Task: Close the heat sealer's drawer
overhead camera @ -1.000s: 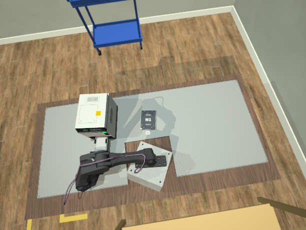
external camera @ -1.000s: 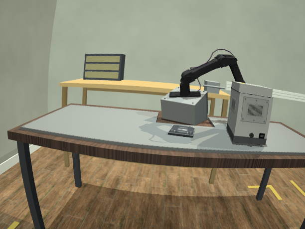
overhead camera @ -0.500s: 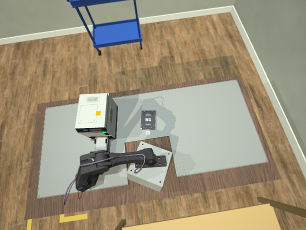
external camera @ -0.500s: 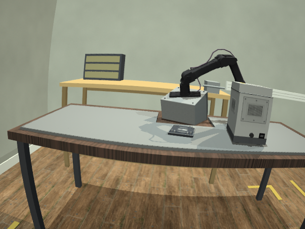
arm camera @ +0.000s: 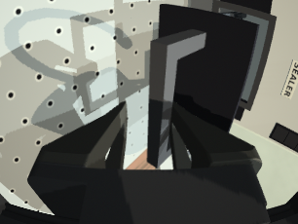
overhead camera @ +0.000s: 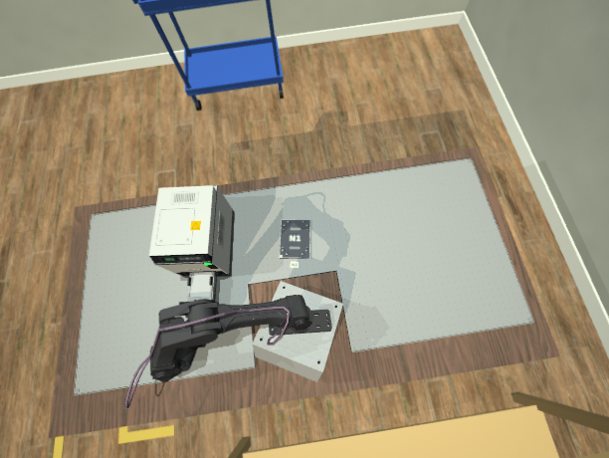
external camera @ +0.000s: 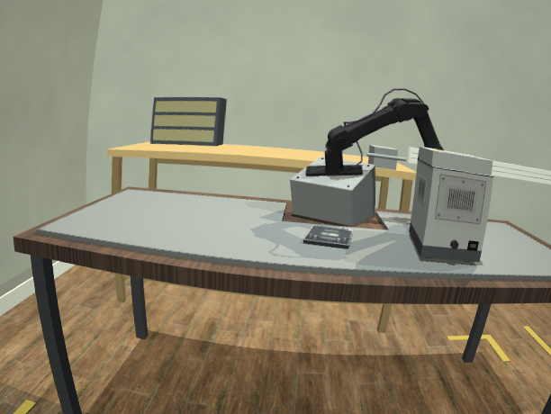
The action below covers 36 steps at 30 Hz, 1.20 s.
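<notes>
The white heat sealer stands at the left of the grey mat, with its light green on the front panel. Its drawer sticks out toward the arm, and the load on it is too small to make out. My gripper is just in front of the drawer, with the fingers apart and the drawer's handle between them. In the top view the arm covers the gripper. In the exterior view the sealer shows its back and hides the gripper and drawer. The wrist view shows the sealer's front close behind the fingers.
A black plate marked N1 lies on the mat right of the sealer. The arm's grey base block sits in the mat's cut-out. A blue cart stands on the floor behind, and a yellow table on the opposite side.
</notes>
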Available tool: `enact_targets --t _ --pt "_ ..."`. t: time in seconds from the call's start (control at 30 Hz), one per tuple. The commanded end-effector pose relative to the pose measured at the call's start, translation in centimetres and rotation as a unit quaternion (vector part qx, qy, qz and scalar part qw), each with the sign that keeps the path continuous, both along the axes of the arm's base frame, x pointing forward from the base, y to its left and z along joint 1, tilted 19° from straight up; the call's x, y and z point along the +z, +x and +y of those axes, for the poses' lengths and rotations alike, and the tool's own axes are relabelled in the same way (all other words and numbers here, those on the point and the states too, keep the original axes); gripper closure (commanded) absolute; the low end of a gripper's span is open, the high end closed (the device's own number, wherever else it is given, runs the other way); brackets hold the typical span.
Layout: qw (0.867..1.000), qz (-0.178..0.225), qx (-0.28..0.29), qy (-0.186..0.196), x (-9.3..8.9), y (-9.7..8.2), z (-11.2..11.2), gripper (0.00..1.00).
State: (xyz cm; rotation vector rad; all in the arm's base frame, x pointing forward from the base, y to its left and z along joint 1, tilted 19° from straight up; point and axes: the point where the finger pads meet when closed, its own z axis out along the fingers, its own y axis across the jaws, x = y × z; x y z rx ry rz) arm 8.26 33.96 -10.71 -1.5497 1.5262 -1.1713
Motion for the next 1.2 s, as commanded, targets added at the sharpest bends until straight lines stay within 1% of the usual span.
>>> enact_targets --t 0.0,0.63,0.67,1.17 --pt "0.999 -0.001 0.011 0.033 1.58 -0.37 1.56 0.7" --pt "0.999 -0.001 0.011 0.033 1.58 -0.37 1.56 0.7" --pt "0.999 -0.001 0.011 0.033 1.58 -0.37 1.56 0.73" --pt "0.999 0.006 0.005 0.032 1.37 -0.47 1.37 0.85"
